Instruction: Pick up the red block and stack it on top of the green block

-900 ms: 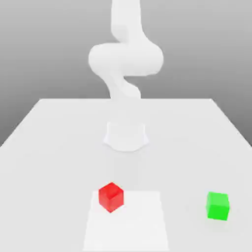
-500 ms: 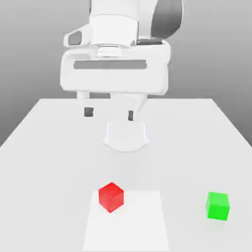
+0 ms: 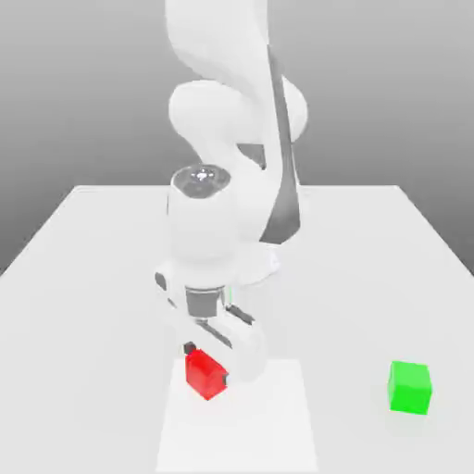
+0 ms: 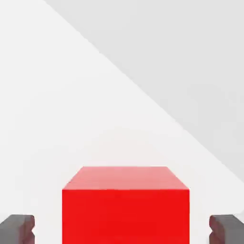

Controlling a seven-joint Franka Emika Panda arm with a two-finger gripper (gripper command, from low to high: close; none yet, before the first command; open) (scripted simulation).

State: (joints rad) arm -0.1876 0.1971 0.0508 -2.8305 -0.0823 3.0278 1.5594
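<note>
The red block (image 3: 205,374) sits on the white patch (image 3: 243,426) of the tabletop, near the patch's far edge and toward its corner on the exterior view's left. Its sides are turned at an angle to the patch's edges. The gripper (image 3: 206,364) is down at the block w/ its fingers spread, one on either side. In the hand view there's a gap btwn the block and each fingertip (image 4: 21,228), so no pinch on it.

The hand (image 3: 218,335) is right above and behind the block, turned diagonally, covering a bit of the block's top in the exterior view. The arm (image 3: 231,185) comes down from the top of that view, w/ its base (image 3: 259,264) farther back on the table (image 3: 93,278).

The green block (image 3: 409,387) is on the table too, off the patch, well apart from the red one, toward the exterior view's right. Nothing's on top of it. Bg behind the table is plain gray.
</note>
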